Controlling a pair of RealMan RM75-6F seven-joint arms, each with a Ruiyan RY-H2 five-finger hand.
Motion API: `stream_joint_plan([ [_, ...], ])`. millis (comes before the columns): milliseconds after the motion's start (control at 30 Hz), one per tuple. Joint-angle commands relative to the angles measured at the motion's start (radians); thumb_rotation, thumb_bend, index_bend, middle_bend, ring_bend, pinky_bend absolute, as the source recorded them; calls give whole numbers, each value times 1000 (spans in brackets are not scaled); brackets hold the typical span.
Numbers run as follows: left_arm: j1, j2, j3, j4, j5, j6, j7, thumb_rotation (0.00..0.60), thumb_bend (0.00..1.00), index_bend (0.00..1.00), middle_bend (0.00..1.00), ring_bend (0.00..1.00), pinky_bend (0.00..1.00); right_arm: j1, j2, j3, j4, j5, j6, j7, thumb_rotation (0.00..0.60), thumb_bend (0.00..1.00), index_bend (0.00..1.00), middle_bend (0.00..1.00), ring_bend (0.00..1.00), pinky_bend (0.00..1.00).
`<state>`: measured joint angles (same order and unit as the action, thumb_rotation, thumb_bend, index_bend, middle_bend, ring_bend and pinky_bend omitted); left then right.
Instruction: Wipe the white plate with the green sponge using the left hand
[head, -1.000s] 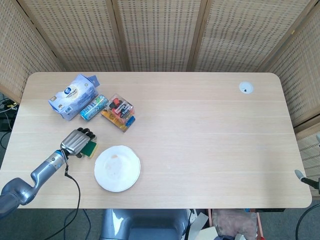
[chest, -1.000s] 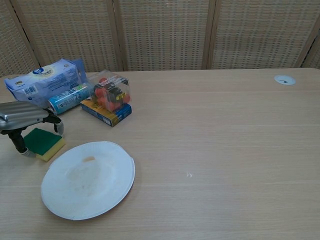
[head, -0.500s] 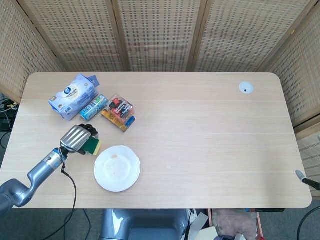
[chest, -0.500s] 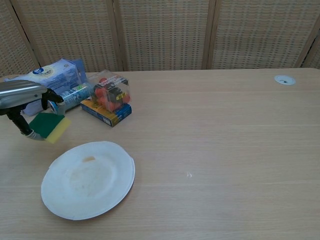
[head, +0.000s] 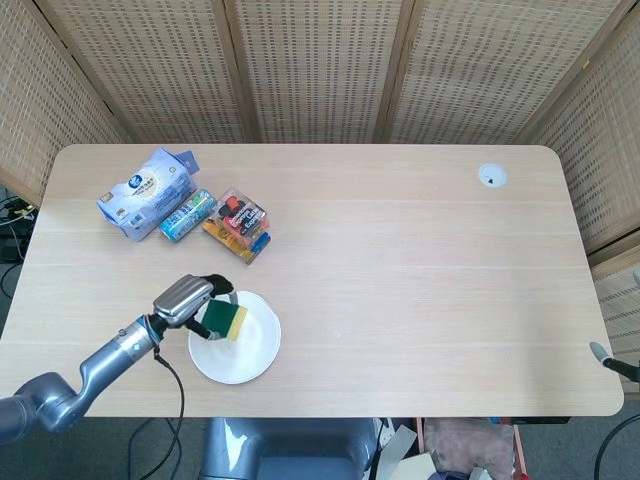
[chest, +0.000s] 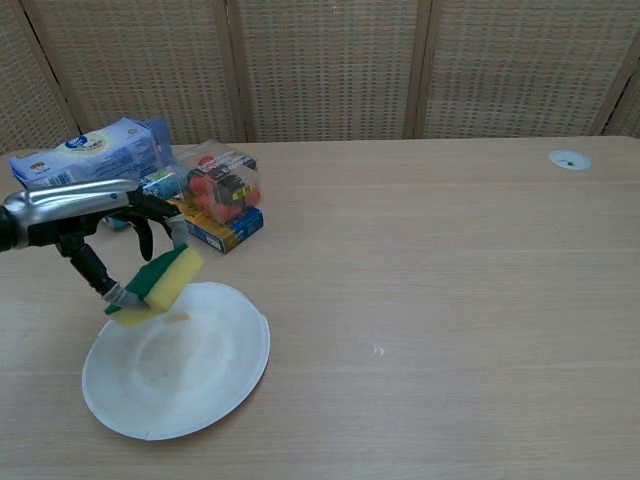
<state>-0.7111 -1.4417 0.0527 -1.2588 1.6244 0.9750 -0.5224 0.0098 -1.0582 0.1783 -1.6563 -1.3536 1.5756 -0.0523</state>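
1. My left hand (head: 188, 298) grips the green sponge (head: 226, 320), fingers wrapped around it from above, and holds it over the left part of the white plate (head: 255, 350).
2. From the chest view the sponge (chest: 158, 283) is tilted, yellow side facing out and down, its low corner above the plate's (chest: 200, 380) far-left rim; I cannot tell whether it touches the plate.
3. A small orange smear (chest: 178, 319) sits on the plate just beside that low corner.
4. The plate lies close to the near edge of the table (head: 420, 300), well in from the left edge, with bare wood between it and both edges.
5. To the right of the plate the tabletop is open wood, right out to the round grommet (head: 491, 177) near the far right corner.
6. Beyond the plate the room is tighter: the clear box of tomatoes (head: 237, 225), the blue can (head: 188, 215) and the white-and-blue pack (head: 146, 192) stand in a cluster toward the far left, well apart from the plate.
7. My left forearm (head: 105, 362) runs in from the near-left edge, angled up and rightward, wrist raised so the hand (chest: 90, 205) hangs above the table.
8. My right hand (head: 604, 354) barely shows at the table's near-right edge; I cannot tell how its fingers lie.
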Motion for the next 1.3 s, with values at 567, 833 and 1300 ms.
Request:
stream_joint_plan([
  [567, -30, -127, -10, 198, -80, -130, -191, 600, 116, 542, 402, 273, 402, 6, 0, 2, 2, 11, -13, 1, 600, 0, 0, 0, 0, 0],
  [833, -44, -171, 0, 227, -75, -161, -155, 600, 116, 542, 402, 272, 401, 7, 0, 2, 4, 14, -16, 1, 600, 0, 0, 0, 0, 0],
  [1300, -38, -179, -9, 214, -76, -133, -136, 600, 116, 542, 402, 272, 401, -1, 10, 2, 2, 8, -4, 26, 600, 0, 0, 0, 0, 0],
])
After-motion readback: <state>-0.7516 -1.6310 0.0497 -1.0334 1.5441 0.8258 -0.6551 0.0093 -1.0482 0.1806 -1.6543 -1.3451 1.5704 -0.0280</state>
